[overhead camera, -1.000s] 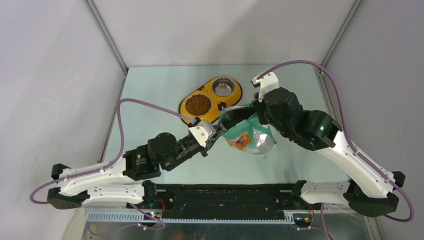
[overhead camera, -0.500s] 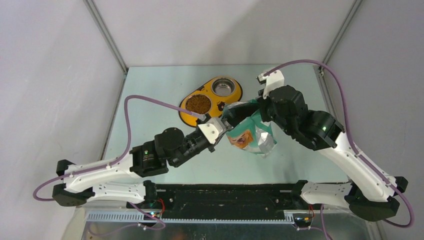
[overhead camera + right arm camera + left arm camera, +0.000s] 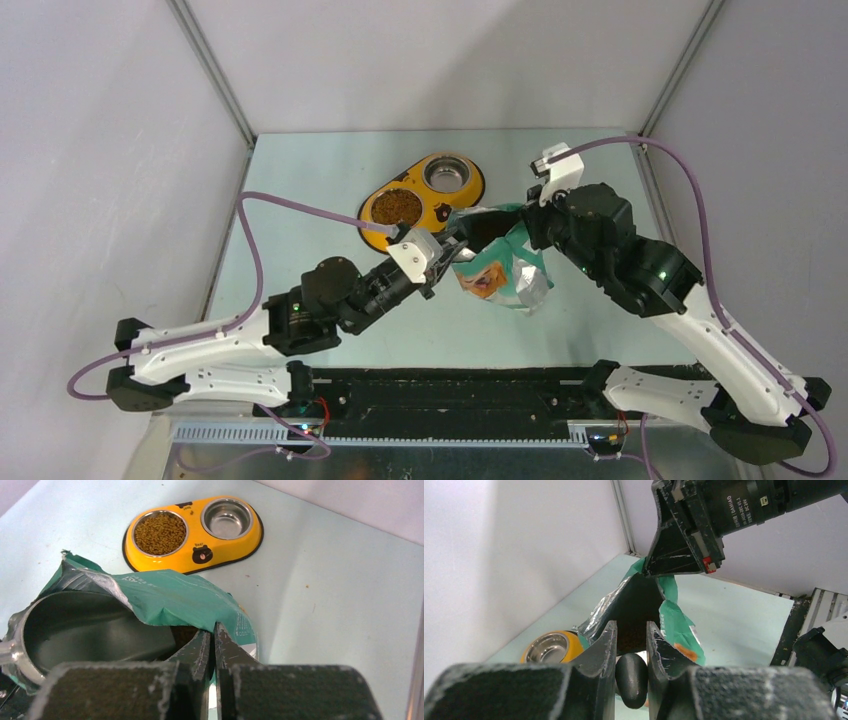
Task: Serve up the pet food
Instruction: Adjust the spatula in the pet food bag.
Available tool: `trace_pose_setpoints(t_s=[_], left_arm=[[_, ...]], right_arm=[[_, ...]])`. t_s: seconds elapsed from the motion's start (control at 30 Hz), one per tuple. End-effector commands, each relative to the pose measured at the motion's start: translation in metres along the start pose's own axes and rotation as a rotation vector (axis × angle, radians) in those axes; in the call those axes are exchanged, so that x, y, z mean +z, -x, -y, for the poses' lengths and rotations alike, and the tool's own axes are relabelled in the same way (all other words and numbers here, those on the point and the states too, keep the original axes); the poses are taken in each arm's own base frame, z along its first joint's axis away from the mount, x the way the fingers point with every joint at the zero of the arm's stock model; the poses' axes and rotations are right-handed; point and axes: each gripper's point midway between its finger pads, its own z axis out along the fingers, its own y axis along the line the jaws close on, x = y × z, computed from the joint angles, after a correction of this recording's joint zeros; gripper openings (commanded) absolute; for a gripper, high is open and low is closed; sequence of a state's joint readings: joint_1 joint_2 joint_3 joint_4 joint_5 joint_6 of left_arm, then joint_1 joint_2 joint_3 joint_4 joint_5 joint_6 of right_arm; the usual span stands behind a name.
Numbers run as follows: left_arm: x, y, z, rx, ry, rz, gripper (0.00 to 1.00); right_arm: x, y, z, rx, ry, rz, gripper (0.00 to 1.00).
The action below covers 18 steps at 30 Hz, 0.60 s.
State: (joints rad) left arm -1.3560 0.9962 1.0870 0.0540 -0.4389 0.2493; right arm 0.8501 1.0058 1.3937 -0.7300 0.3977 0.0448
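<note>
Since a second earlier: left arm [image 3: 300, 315] had advanced to the bag [image 3: 497, 275]; right arm [image 3: 640, 265] had swung outward.
Top: pet food [image 3: 397, 207] filled the left bowl of the feeder [image 3: 428, 200].
Left wrist: left gripper [image 3: 631, 630] clamped the handle of the scoop [image 3: 631, 679].
Right wrist: right gripper [image 3: 212, 636] pinched the bag's rim; the scoop lay inside the bag.

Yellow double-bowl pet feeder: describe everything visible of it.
The yellow oval double-bowl pet feeder lies flat on the pale green table, toward its far side. It has a glossy yellow body, a black base rim and a small bear mark by its near edge. Two round steel bowls sit sunk in it: one filled with small brown kibble, the other steel bowl empty. The teal foil bag rises just before it; contact cannot be told.
</note>
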Motion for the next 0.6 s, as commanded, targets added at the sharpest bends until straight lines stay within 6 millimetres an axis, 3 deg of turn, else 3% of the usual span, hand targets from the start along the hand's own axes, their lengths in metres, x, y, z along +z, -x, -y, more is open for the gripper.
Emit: trace_pose_setpoints(t_s=[0.0,0.13,0.2,0.23,0.33,0.37,0.47,0.57], left_arm=[[-0.008,0.033,-0.024,-0.086,0.100,0.129,0.00],[-0.001,0.029,-0.025,-0.101,0.096,0.136,0.00],[0.007,0.027,-0.028,-0.123,0.089,0.141,0.00],[0.011,0.026,-0.037,-0.149,0.106,0.146,0.00],[0.030,0.027,-0.038,-0.181,0.074,0.179,0.00],[0.040,0.020,-0.040,-0.176,0.080,0.164,0.00],[0.059,0.025,-0.041,-0.182,0.057,0.194,0.00],[0.082,0.019,-0.045,-0.191,0.044,0.196,0.00]], right_arm=[[-0.011,0.038,-0.006,0.033,0.110,0.172,0.07],[-0.001,0.038,-0.003,0.009,0.143,0.172,0.09],[0.008,0.040,0.004,0.017,0.144,0.171,0.09],[0.014,0.040,0.018,0.033,0.107,0.169,0.09],[0.022,0.046,0.030,0.078,0.138,0.181,0.10],[0.026,0.045,0.044,0.098,0.109,0.179,0.10],[0.027,0.047,0.064,0.115,0.109,0.189,0.10],[0.027,0.047,0.071,0.075,0.142,0.197,0.15]])
